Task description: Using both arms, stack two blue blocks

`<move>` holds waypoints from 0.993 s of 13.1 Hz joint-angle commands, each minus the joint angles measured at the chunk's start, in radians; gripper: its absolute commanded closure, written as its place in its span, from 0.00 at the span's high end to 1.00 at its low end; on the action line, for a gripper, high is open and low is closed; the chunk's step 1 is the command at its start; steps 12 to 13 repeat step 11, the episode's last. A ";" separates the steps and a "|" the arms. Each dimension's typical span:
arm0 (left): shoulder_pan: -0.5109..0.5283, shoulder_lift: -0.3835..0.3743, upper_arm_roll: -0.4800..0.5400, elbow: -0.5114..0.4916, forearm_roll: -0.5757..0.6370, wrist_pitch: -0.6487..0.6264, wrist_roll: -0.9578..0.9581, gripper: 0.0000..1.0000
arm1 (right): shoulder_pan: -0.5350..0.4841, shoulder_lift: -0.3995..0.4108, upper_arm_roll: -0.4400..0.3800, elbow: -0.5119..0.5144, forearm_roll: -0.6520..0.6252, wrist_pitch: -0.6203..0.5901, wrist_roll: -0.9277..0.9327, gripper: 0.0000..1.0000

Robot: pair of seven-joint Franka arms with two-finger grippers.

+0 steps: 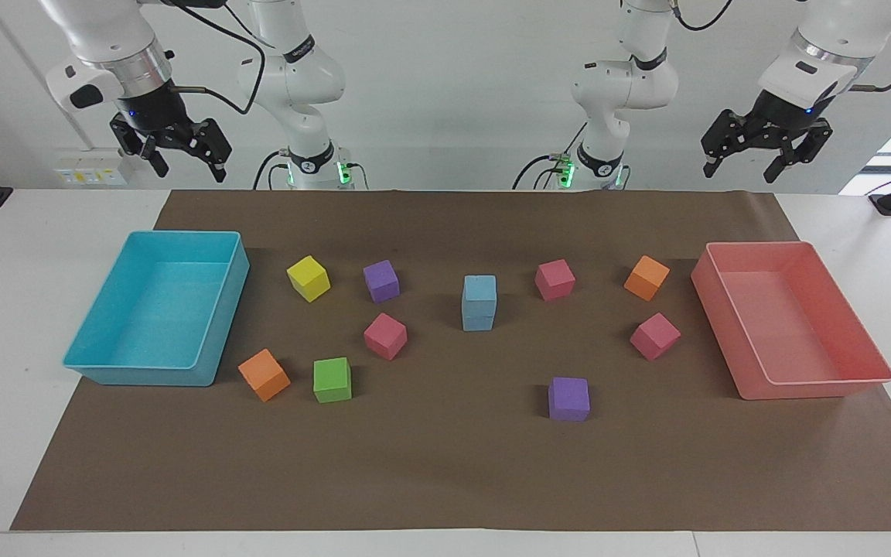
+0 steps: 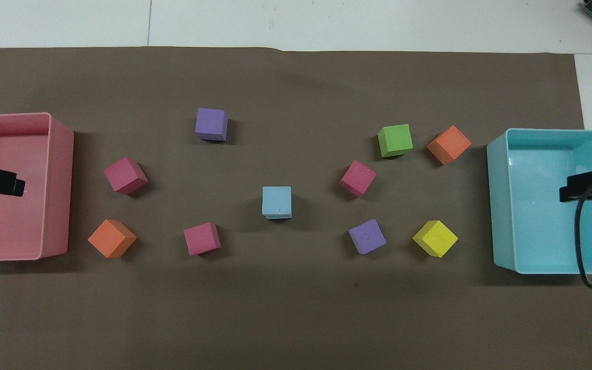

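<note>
Two blue blocks (image 1: 479, 302) stacked mid-mat, well apart from turquoise tray (image 1: 105, 365). Left gripper (image 1: 765, 155) raised above pink tray (image 1: 817, 388), spread wide, empty. Right gripper (image 1: 180, 157) raised above turquoise tray, spread wide, empty.
</note>
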 commanded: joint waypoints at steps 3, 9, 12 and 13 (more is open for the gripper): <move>0.010 0.000 -0.007 0.015 0.003 -0.016 0.017 1.00 | -0.017 -0.007 0.017 0.003 -0.038 0.011 -0.058 1.00; 0.009 0.000 -0.007 0.014 0.003 -0.016 0.017 1.00 | -0.019 -0.005 0.016 0.003 -0.033 0.041 -0.059 1.00; 0.009 0.000 -0.007 0.014 0.003 -0.016 0.017 1.00 | -0.019 -0.005 0.016 0.003 -0.029 0.041 -0.059 1.00; 0.009 0.000 -0.007 0.014 0.003 -0.016 0.017 1.00 | -0.019 -0.005 0.016 0.003 -0.029 0.041 -0.059 1.00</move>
